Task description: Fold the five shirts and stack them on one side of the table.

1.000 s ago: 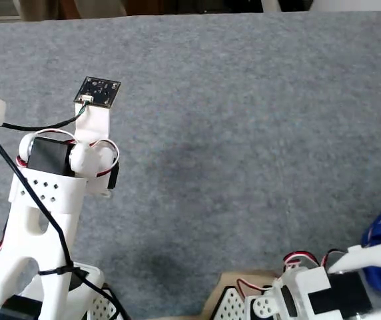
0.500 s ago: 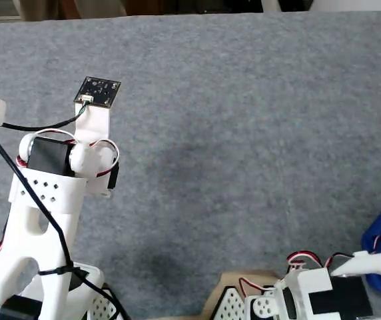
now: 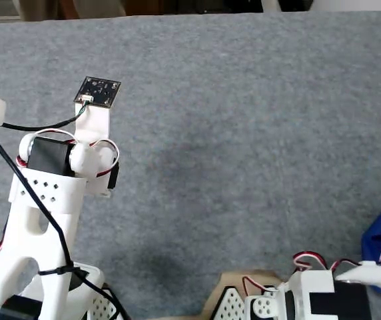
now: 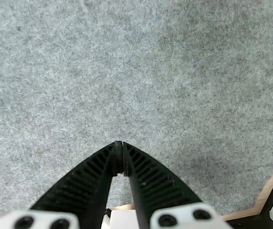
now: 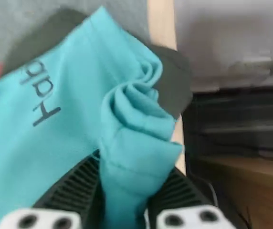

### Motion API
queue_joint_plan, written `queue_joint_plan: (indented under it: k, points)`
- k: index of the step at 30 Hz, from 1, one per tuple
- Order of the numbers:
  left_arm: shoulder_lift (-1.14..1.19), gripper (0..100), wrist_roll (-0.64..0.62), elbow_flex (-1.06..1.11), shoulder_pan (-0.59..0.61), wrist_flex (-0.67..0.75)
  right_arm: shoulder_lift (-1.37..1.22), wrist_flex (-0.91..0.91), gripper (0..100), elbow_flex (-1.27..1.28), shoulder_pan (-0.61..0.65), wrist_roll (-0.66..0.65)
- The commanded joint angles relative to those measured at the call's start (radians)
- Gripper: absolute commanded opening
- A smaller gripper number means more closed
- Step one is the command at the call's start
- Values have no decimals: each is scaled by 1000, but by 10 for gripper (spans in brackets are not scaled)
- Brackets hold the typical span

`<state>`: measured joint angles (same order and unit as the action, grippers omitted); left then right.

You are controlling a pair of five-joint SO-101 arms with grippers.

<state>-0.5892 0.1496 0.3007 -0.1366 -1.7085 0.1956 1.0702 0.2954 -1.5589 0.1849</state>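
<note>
right wrist view: your right gripper (image 5: 134, 164) is clamped on a bunched fold of the teal shirt (image 5: 55, 119), just beside the table's wooden edge (image 5: 161, 28). my read: draw it low and slow onto the grey mat (image 3: 244, 133), so the cloth trails flat instead of balling. left gripper (image 4: 119, 145) hangs over the mat, jaws pressed together, holding nothing. far right edge: blue cloth (image 3: 376, 235) bunched, likely another shirt.

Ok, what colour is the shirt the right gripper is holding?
Turquoise shirt with dark lettering, clamped in the right gripper; clearest in the right wrist view.
</note>
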Motion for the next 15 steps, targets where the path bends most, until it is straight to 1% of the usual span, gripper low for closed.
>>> queue_joint_plan:
  k: [1,4,10,12,15]
  points:
    - [-28,21,-6,-49,-5,-2,74,-5,107,45,-22,-40]
    - [-28,21,-8,-49,-8,0,74,-5,170,76,-22,-46]
    - [-28,21,-9,-49,-2,0,74,-3,337,87,-15,-40]
    - [-28,21,-9,-49,-2,0,74,3,375,84,-10,-40]
    - [-28,21,-9,-49,-2,0,79,58,408,76,22,-46]
